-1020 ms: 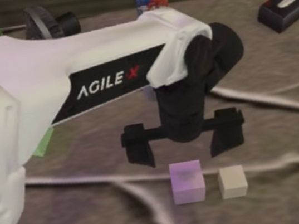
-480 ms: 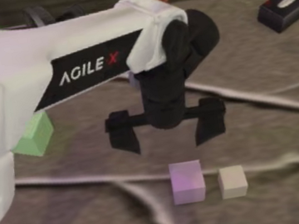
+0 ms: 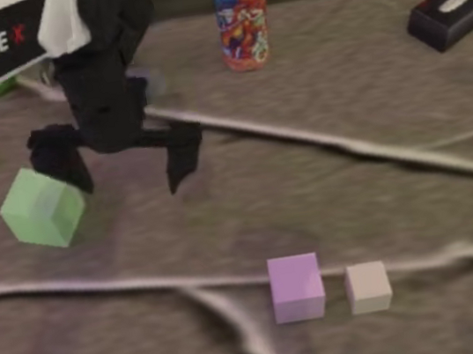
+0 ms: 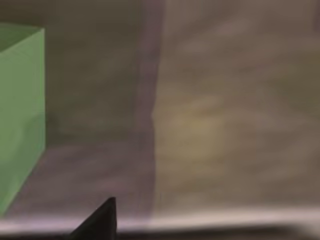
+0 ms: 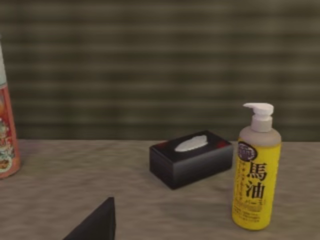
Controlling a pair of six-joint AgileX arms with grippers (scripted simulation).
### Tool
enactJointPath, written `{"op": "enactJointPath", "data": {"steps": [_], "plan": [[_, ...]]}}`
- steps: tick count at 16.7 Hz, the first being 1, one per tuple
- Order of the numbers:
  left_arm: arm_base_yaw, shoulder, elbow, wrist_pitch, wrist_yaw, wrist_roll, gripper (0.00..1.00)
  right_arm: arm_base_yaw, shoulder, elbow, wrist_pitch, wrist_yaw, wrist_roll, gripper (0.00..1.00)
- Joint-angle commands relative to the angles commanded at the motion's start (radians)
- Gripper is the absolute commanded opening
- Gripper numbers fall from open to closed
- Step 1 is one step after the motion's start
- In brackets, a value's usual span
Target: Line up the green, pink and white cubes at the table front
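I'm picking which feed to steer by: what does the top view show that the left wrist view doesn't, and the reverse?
Only the top view shows the left hand, open above the cloth just right of the green cube. It also shows the pink cube and white cube side by side at the front, a spray can and a black tissue box at the back. Only the left wrist view gives a close look at the green cube's side face and one dark fingertip. Both show the green cube on the table.

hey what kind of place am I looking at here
Probably a simulated tabletop test scene, not a real room: a cloth-clad table holding plain cubes such as the green cube, household clutter like a tissue box, and the left gripper above.
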Motion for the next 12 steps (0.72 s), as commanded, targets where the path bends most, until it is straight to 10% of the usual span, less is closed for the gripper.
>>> {"op": "enactJointPath", "data": {"steps": [6,12], "plan": [[0.266,-0.001,0.011,0.002,0.005,0.369,1.0,0.0,0.0,0.0,0.0,0.0,0.0,1.0],[0.31,-0.005,0.014,0.005,0.007,0.418,1.0,0.0,0.0,0.0,0.0,0.0,0.0,1.0]]}}
